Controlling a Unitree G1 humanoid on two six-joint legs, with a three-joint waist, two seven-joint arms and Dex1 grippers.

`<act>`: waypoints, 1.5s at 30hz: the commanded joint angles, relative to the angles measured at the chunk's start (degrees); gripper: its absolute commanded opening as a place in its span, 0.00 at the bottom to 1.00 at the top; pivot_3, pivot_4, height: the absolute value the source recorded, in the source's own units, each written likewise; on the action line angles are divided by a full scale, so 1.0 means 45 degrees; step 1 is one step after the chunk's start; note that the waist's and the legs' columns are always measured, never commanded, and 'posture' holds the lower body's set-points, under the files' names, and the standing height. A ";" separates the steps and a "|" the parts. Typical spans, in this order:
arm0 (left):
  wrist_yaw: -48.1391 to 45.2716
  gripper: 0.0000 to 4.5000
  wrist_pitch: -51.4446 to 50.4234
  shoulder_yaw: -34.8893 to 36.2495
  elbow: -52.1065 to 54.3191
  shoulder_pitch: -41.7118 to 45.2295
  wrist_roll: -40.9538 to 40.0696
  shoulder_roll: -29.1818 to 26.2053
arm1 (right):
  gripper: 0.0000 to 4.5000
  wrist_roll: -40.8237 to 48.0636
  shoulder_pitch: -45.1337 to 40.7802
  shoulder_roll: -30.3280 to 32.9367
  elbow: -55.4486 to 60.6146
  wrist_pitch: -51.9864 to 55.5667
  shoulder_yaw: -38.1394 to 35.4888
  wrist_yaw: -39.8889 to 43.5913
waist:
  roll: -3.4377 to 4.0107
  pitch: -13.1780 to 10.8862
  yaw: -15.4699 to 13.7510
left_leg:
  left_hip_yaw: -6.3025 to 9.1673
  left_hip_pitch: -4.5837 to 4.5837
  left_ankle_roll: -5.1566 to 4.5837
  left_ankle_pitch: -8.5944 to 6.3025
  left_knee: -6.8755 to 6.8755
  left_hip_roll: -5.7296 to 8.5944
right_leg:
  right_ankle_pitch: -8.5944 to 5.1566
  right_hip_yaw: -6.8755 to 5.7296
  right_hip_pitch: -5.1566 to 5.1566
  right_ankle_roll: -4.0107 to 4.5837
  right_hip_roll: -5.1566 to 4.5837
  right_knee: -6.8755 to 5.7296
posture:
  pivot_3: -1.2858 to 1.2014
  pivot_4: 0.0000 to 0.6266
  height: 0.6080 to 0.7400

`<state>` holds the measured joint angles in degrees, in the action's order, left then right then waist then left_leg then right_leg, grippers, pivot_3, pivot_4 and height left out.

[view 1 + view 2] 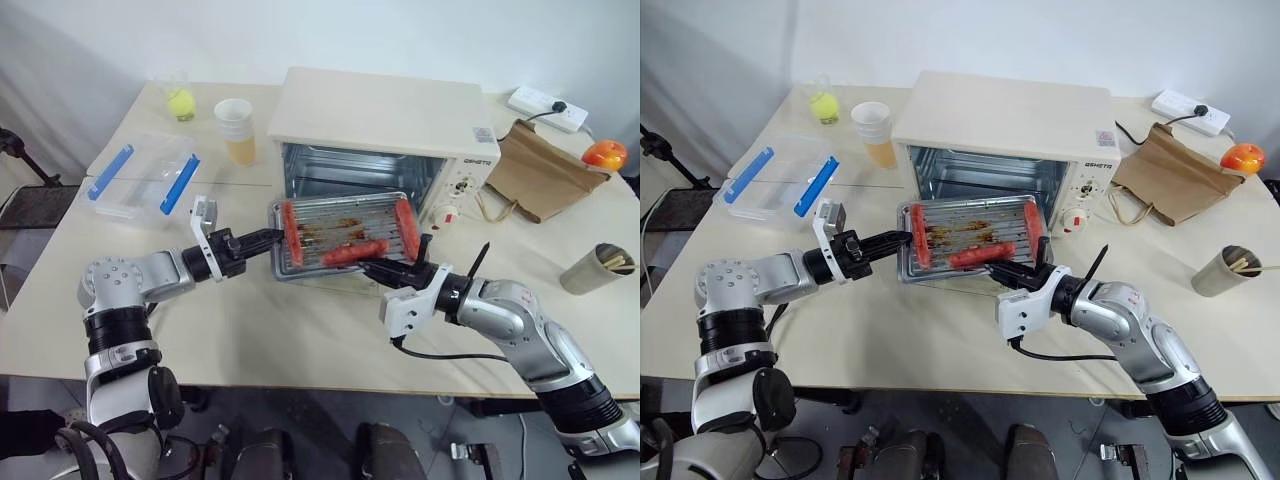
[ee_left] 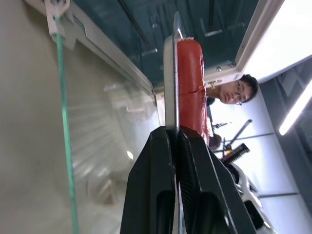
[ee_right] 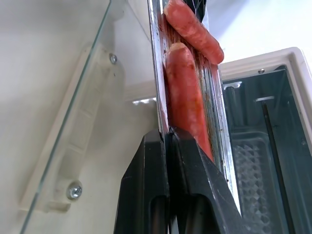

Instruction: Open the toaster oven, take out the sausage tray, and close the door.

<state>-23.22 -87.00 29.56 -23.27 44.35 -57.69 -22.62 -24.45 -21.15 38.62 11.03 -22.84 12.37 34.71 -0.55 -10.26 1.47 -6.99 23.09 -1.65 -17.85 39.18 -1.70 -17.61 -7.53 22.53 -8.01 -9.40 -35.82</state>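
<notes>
The cream-white toaster oven [image 1: 385,120] stands open at the back of the table. Its glass door [image 3: 73,122] lies folded down in front of it. The shiny metal sausage tray [image 1: 345,215] is held out of the oven, just above the lowered door, with three reddish sausages [image 1: 355,251] on it. My left gripper [image 1: 272,236] is shut on the tray's left rim, seen close up in the left wrist view [image 2: 175,134]. My right gripper [image 1: 372,265] is shut on the tray's near rim toward its right end, with a sausage just beyond the fingers [image 3: 195,165].
A clear plastic box with blue clips [image 1: 145,175], a paper cup [image 1: 236,130] and a glass [image 1: 180,100] stand at the left. A brown paper bag [image 1: 535,170], a peach-like fruit [image 1: 605,153], a power strip [image 1: 547,107] and a cup of sticks [image 1: 598,268] are on the right. A person [image 2: 234,90] is beyond the table.
</notes>
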 commanded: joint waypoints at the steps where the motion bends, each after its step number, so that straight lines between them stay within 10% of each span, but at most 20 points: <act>1: -0.0317 0.00 -0.1209 -0.0185 0.0216 0.0386 -0.0942 0.0544 | 0.00 0.0727 -0.0468 -0.0137 0.0337 -0.0304 -0.0089 0.0112 | 0.0000 0.0000 0.0001 | 0.0000 0.0000 0.0000 0.0000 0.0000 0.0000 | 0.0000 0.0001 0.0000 0.0000 0.0000 0.0000 | 0.52 0.24 1.00; 6: -0.0729 0.00 -0.1221 -0.0636 0.0590 0.0129 -0.1361 0.0638 | 0.00 0.1073 -0.0470 -0.0175 0.0285 -0.0268 -0.0165 0.0383 | 0.0000 0.0000 -0.0007 | 0.0001 0.0000 0.0000 0.0000 0.0000 0.0000 | 0.0000 0.0004 0.0000 0.0000 -0.0001 0.0000 | 0.52 0.24 1.00; 13: -0.0255 0.44 -0.1094 -0.0257 0.0964 0.0059 -0.0484 0.1107 | 0.00 0.1263 -0.0295 -0.0106 0.0423 -0.0293 -0.0329 0.0526 | -0.0012 -0.0002 -0.0127 | 0.0001 0.0002 0.0000 0.0000 0.0008 0.0006 | 0.0001 0.0005 -0.0005 -0.0001 -0.0001 0.0002 | 0.52 0.24 1.00; 38: -0.0548 0.44 -0.0392 0.0130 -0.0346 0.0496 -0.0031 0.0500 | 0.00 0.1443 -0.0213 0.0032 0.0133 -0.0917 -0.0327 0.0682 | -0.0012 -0.0001 -0.0014 | 0.0002 -0.0002 0.0003 0.0002 0.0005 0.0002 | 0.0001 0.0004 -0.0005 -0.0001 0.0000 -0.0001 | 0.52 0.24 1.00; 45: -0.0459 0.05 -0.1202 0.0265 -0.0146 0.0336 -0.0334 0.0641 | 0.00 0.1624 -0.0149 0.0142 0.0207 -0.1111 -0.0393 0.0827 | -0.0012 -0.0002 -0.0006 | 0.0003 -0.0002 0.0003 0.0002 0.0005 0.0002 | 0.0001 0.0004 -0.0005 -0.0001 0.0000 -0.0002 | 0.52 0.24 1.00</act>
<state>-24.98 -91.71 30.18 -25.33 45.60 -57.93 -19.88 -19.15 -21.65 38.61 10.60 -26.48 11.54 38.72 -0.61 -10.27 1.44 -6.98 23.08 -1.63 -17.84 39.20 -1.69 -17.60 -7.51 22.50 -8.01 -9.41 -35.82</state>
